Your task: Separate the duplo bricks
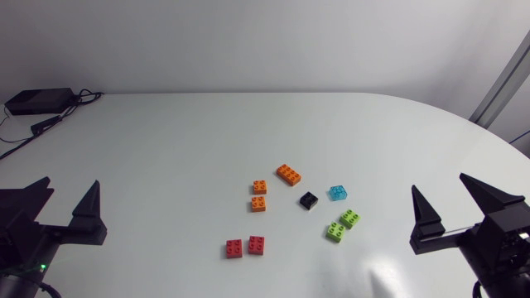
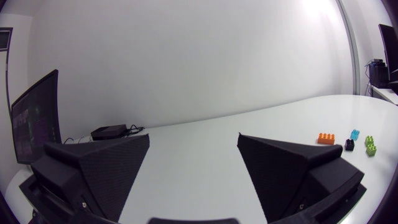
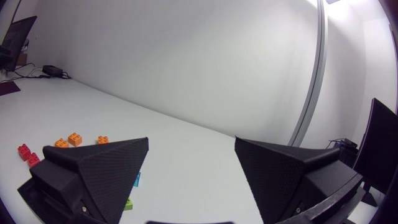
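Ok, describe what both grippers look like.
Both are matte black. The left gripper and right gripper each carry two broad wedge-shaped fingers that taper to points. The wrist views show a fine dotted texture on their faces. A small green light glows on the left one's base.

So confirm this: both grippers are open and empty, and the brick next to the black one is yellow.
Wrong colour: the head view shows a blue brick beside the black brick, not a yellow one. The left gripper and right gripper are indeed open and empty.
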You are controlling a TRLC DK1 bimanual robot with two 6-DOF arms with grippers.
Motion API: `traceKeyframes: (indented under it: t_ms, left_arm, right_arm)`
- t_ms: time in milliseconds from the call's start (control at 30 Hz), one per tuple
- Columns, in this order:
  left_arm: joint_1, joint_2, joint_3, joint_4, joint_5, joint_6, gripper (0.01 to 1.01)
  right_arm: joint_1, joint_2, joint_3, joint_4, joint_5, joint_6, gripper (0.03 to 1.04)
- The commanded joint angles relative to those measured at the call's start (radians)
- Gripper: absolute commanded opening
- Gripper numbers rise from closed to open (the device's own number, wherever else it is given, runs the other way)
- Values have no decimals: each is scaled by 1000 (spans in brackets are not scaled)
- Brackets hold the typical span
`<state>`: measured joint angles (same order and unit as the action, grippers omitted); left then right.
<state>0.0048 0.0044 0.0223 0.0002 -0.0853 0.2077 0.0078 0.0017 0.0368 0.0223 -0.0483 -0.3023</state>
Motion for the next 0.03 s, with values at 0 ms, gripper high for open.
traceKeyframes:
  t_ms: [0]
  left_arm:
    - [4,-15,-22,7,2,-27,987]
  right_arm:
    - [8,-8,-40,-16,7,20,998]
